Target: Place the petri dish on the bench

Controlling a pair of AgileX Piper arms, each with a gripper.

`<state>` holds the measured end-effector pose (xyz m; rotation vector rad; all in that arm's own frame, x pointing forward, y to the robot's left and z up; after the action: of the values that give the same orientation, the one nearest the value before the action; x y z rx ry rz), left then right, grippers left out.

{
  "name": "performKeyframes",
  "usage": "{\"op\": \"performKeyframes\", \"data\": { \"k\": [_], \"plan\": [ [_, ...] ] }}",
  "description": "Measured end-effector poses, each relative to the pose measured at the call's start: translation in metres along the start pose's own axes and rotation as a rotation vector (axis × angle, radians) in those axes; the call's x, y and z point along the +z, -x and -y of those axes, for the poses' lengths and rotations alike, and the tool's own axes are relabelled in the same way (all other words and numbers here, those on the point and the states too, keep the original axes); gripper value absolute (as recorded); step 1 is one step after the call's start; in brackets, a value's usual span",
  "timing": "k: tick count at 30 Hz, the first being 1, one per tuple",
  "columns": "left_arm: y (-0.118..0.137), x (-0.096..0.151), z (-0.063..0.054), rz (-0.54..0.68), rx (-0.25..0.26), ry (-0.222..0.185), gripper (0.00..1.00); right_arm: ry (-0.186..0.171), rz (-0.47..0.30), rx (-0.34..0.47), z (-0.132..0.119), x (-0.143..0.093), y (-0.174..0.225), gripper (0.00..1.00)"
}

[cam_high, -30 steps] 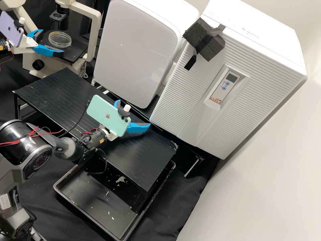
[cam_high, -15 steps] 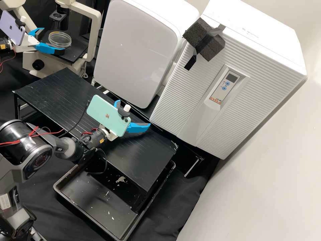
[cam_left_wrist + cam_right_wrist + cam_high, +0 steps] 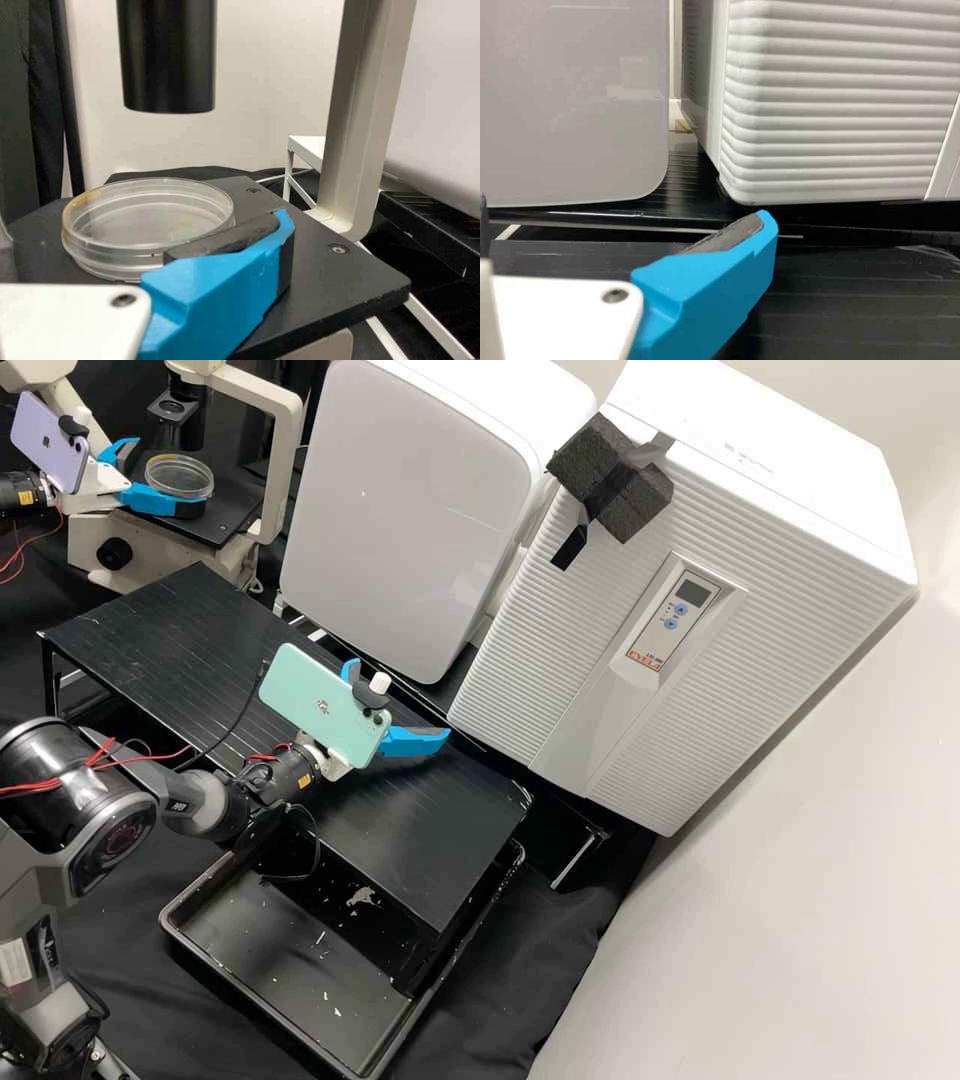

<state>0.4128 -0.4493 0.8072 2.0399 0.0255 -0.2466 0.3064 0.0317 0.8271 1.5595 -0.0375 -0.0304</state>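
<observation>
The petri dish (image 3: 178,475) lies flat on the black stage (image 3: 235,510) of the microscope (image 3: 290,455), toward the edge where the left arm comes in and apart from the bare corner that shows in the left wrist view; it is clear and round, with a brownish patch at its rim. The left end effector (image 3: 165,478) has its blue fingers (image 3: 165,500) parted around the dish, not clenched on it; one passes close along its side, and I cannot tell whether they touch. Over the stage hangs a dark tube (image 3: 166,60). A purple phone (image 3: 50,442) is mounted on this arm. Next comes the ribbed black counter (image 3: 150,620), and above it the right end effector (image 3: 400,698) is released, its fingers spread and holding nothing, with a green phone (image 3: 325,705) behind them. A black tray (image 3: 250,950) sits low, partly under the counter's edge. Beyond the counter's far edge stand a smooth white cabinet (image 3: 410,510) and a ridged one (image 3: 800,560), a dark foam block (image 3: 600,475) taped to the ridged one.
</observation>
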Motion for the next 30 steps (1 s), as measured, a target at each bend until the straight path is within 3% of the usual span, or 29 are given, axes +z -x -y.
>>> {"op": "performKeyframes", "data": {
  "k": [8,23,24,30],
  "plan": [
    [-0.0060,0.0011,0.0034,0.026,0.028,0.003,1.00,0.000,0.000,0.000,0.0000,0.0000,0.0000,1.00],
    [-0.0061,0.0016,0.0035,0.026,0.028,0.002,1.00,0.000,0.000,0.000,0.0000,0.0000,0.0000,1.00],
    [-0.0062,0.0020,0.0036,0.024,0.030,0.006,0.00,0.000,0.000,0.000,0.0000,0.0000,0.0000,1.00],
    [-0.0067,0.0032,0.0041,0.016,0.031,-0.027,0.00,0.000,0.000,0.000,0.0000,0.0000,0.0000,1.00]
  ]
}}
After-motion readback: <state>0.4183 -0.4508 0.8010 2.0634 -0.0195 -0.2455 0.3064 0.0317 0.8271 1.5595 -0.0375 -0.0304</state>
